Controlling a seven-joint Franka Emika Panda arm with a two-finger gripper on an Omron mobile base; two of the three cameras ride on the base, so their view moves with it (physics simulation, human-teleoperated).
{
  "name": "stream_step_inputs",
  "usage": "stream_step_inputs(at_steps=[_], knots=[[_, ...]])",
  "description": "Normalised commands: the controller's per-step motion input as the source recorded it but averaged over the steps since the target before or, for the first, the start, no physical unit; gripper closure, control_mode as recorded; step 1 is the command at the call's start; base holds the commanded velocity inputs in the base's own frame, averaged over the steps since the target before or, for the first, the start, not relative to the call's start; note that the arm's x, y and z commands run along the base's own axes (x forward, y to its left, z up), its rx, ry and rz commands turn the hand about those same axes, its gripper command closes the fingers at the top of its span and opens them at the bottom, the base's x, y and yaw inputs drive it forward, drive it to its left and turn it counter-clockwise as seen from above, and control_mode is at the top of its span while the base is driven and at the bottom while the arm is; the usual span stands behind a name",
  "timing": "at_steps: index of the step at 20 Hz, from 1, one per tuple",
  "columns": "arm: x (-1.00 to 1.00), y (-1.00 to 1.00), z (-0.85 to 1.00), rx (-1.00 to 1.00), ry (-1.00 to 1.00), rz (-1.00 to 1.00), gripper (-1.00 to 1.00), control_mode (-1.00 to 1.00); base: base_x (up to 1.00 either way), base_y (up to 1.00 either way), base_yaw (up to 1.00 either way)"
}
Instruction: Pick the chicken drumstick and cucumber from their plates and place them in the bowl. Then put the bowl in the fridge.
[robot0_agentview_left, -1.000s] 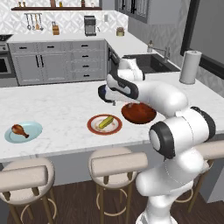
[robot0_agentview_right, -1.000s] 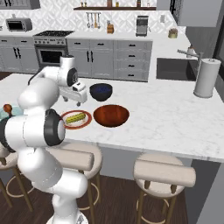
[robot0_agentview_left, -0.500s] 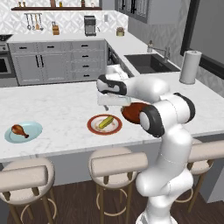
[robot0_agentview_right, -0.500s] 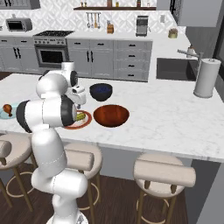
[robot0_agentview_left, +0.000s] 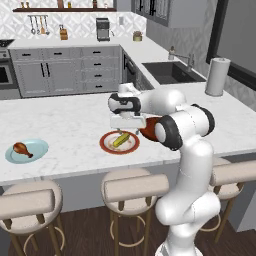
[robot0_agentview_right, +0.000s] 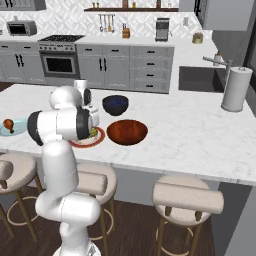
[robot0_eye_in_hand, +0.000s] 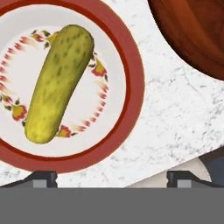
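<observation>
The yellow-green cucumber (robot0_eye_in_hand: 59, 83) lies on the red-rimmed plate (robot0_eye_in_hand: 135, 83), also seen as cucumber (robot0_agentview_left: 120, 140) on plate (robot0_agentview_left: 106, 145) near the counter's front. My gripper (robot0_agentview_left: 125, 123) hangs open just above this plate, its fingertips (robot0_eye_in_hand: 41, 177) wide apart with nothing between them. In the hand view the cucumber sits left of the gripper (robot0_eye_in_hand: 111, 177) centre. The reddish-brown bowl (robot0_agentview_right: 127, 132) stands right beside the plate, bowl edge (robot0_eye_in_hand: 192, 30). Far left, the chicken drumstick (robot0_agentview_left: 22, 148) rests on the pale blue plate (robot0_agentview_left: 37, 150).
A dark navy bowl (robot0_agentview_right: 115, 104) stands behind the reddish-brown one. A paper towel roll (robot0_agentview_left: 217, 76) and the sink (robot0_agentview_left: 170, 72) are at the right. Stools (robot0_agentview_left: 130, 187) line the counter's front edge.
The arm has folded and the hand has come down over the red-rimmed plate. The jaws have stayed open. Plates, bowl and food have not moved.
</observation>
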Motion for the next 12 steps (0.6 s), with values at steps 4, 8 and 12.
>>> stream_step_inputs(at_steps=[4,8,12], knots=[[0.34,0.32,-0.03,0.0,-0.01,0.0,-1.0,-1.0,0.0,0.0,0.0],[0.28,0.19,-0.12,0.0,-0.01,0.0,-1.0,-1.0,0.0,0.0,0.0],[0.18,0.0,-0.3,0.0,-0.02,0.0,-1.0,-1.0,0.0,0.0,0.0]])
